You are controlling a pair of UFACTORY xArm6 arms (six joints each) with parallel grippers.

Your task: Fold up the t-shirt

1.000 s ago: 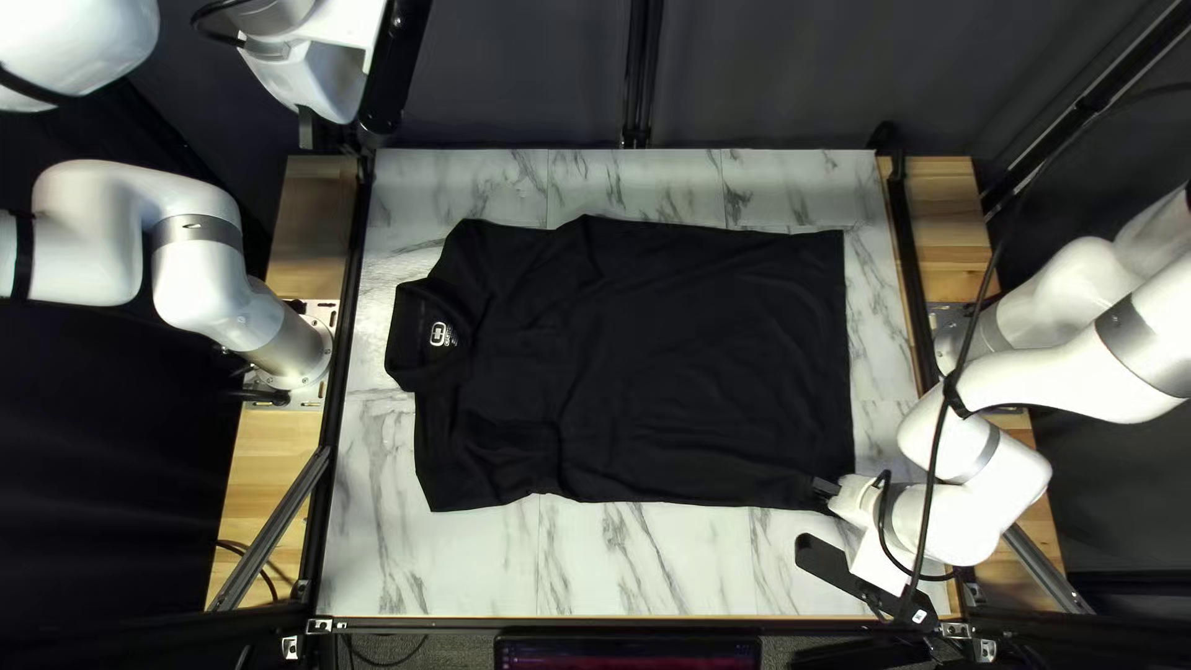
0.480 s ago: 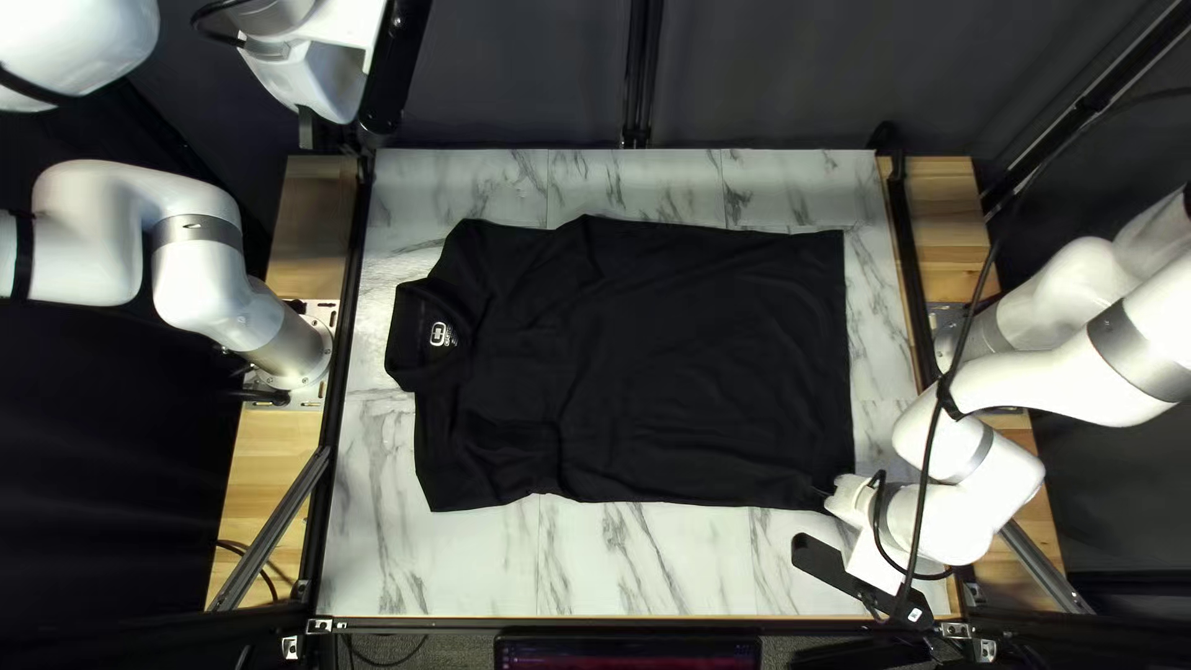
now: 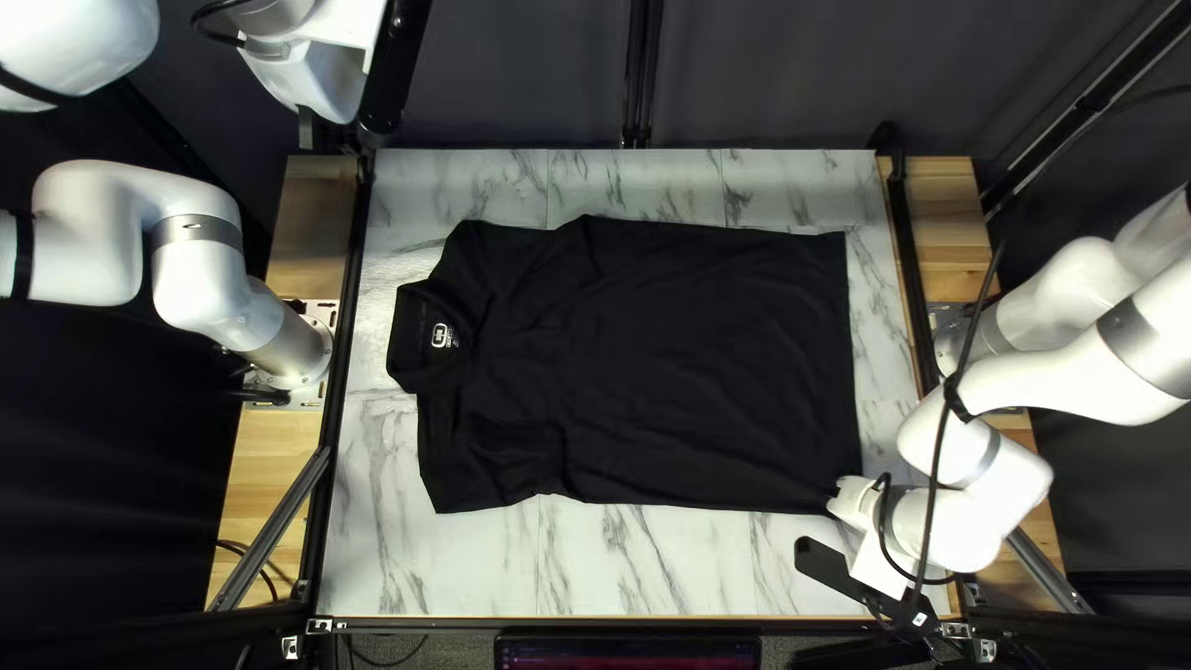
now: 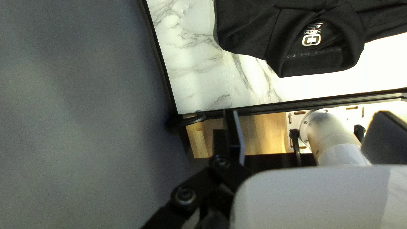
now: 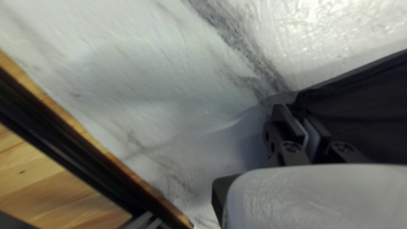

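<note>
From here, the right gripper (image 3: pixel 836 493) is clamped on the near hem corner of the black t-shirt (image 3: pixel 695 360), which spreads flat away from it (collar farthest off). The left gripper (image 3: pixel 325 97) hangs with fingers wide apart, beyond the collar (image 3: pixel 416 338).

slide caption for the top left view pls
Black shirt lying flat on a marble-patterned table, the right hand closed on its near hem corner.
</note>
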